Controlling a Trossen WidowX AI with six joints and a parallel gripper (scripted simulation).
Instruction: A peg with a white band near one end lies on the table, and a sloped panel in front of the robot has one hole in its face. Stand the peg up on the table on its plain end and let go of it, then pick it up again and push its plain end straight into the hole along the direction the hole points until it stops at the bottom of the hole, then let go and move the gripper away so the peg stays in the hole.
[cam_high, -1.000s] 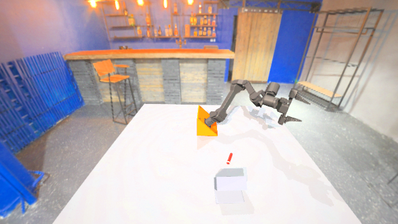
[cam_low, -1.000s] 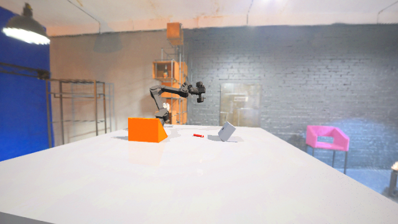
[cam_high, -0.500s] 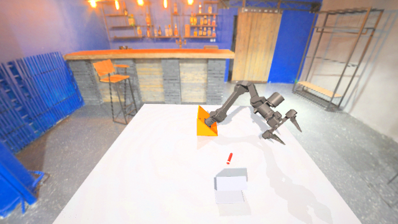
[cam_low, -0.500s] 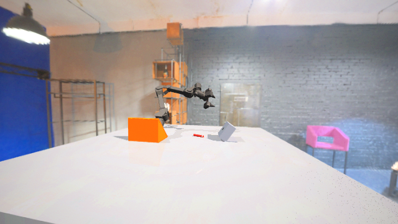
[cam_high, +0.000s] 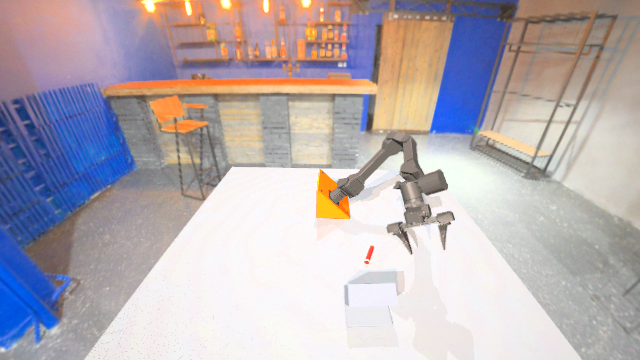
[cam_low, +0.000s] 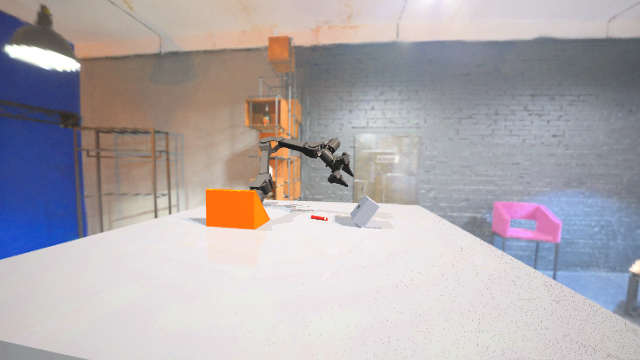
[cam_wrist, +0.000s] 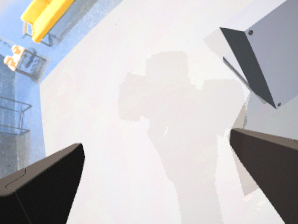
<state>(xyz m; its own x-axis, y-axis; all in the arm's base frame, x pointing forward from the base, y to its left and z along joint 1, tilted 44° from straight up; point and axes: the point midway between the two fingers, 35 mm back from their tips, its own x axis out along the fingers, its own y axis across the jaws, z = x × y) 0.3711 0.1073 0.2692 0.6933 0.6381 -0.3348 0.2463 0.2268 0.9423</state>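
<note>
Overhead, a slim red cylindrical peg with a white band near one end (cam_high: 369, 254) (cam_low: 319, 218) lies on its side on the white tabletop (cam_high: 240, 280) (cam_low: 320, 280) (cam_wrist: 115, 165), its banded end toward the near side. Just beyond that end stands a pale grey block with a sloped panel (cam_high: 372, 294) (cam_low: 365, 211) (cam_wrist: 275, 55), apart from the peg. On the far part of the tabletop sits a bright orange wedge-shaped block (cam_high: 331, 207) (cam_low: 232, 209), with the foot of the dark grey jointed arm (cam_high: 372, 165) (cam_low: 295, 145) beside it. The arm bends over to the right, and its dark tapered jaws (cam_high: 428, 250) (cam_low: 350, 180) are spread wide with nothing between them, to the right of the peg.

From the side, the jaws hang well above the tabletop, angled downward. The peg lies flat between the orange block on the left and the grey block on the right, touching neither. A small dark hole shows in the grey block's sloped face.

At the wrist, the jaws stand far apart, over shadow on the tabletop. The grey block is partly visible at upper right; the peg is out of this view.
</note>
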